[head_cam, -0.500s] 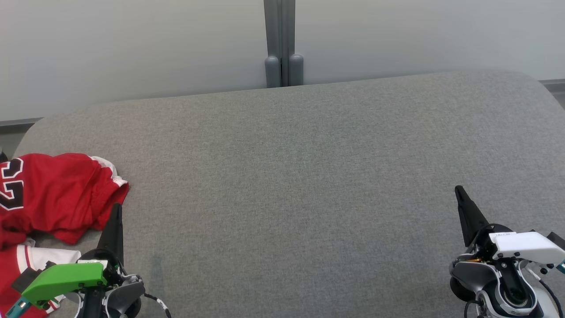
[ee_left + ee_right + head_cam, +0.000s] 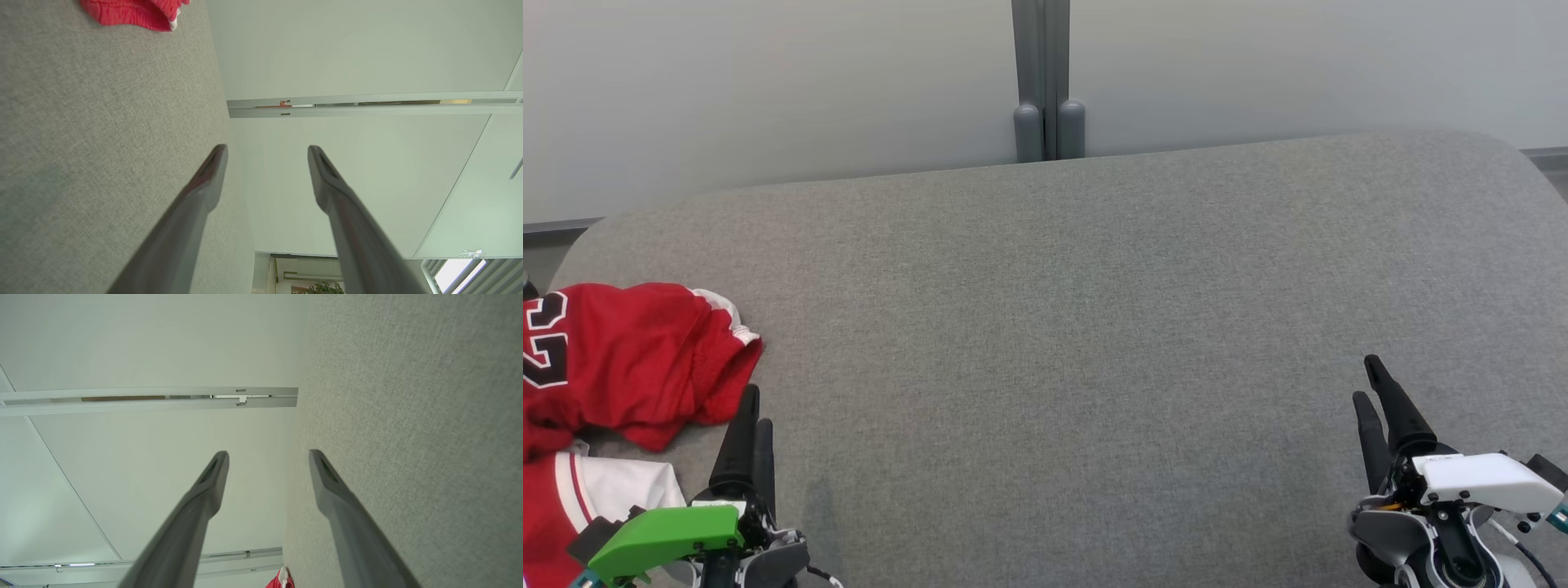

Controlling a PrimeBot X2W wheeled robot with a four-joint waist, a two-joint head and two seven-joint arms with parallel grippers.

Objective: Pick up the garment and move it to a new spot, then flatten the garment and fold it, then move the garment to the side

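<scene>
A red jersey (image 2: 621, 363) with white trim and a black-and-white number is lying crumpled at the left edge of the head view, resting on the grey upholstered surface (image 2: 1078, 327). Just beside its lower right hem, the left gripper (image 2: 755, 407) is hovering with fingers released and apart, grasping nothing. At the lower right, well apart from the jersey, the right gripper (image 2: 1367, 379) is likewise spreading empty fingers. A pale wall (image 2: 768, 82) with a grey post (image 2: 1045, 82) is standing behind the surface.
</scene>
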